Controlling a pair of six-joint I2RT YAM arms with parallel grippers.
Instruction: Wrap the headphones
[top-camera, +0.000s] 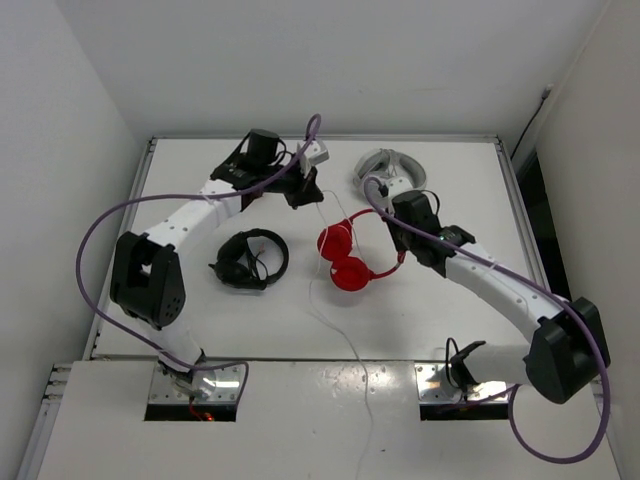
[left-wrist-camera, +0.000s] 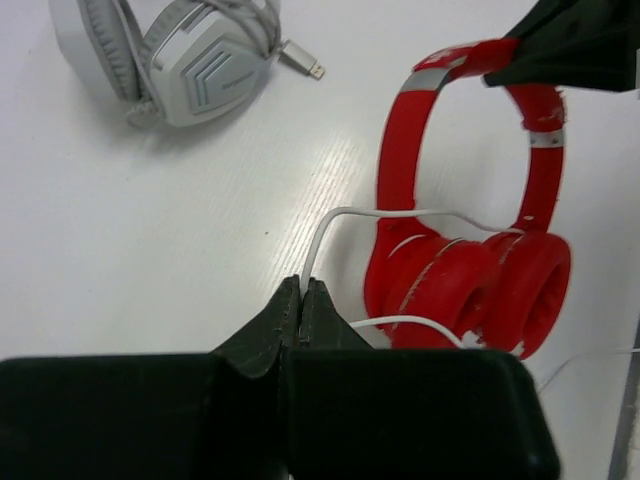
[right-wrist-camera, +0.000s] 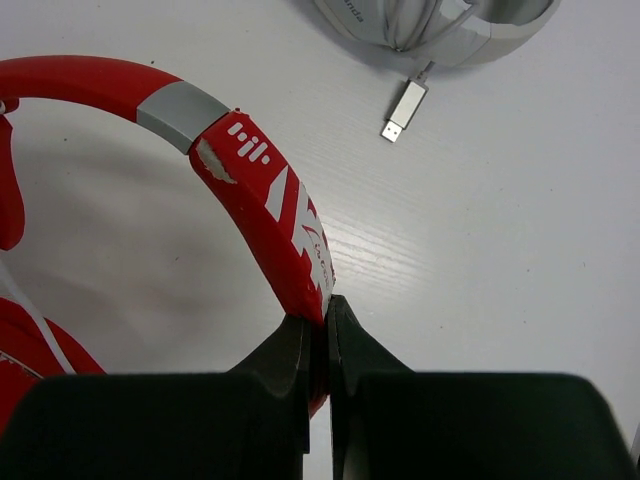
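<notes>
The bright red over-ear headphones hang tilted over the middle of the white table, with their round padded earcups side by side. The glossy plastic headband looks light, stiff and somewhat slippery, so the flat band is probably the safest place to hold it. The right gripper is clamped tight on that band. The thin white cable looks limp and prone to slide or kink, so it is likely best pinched close to the cups. The left gripper is closed on it just beside them. Pale grey headphones with a silver plug rest beyond the red set. Black headphones lie to the left.
</notes>
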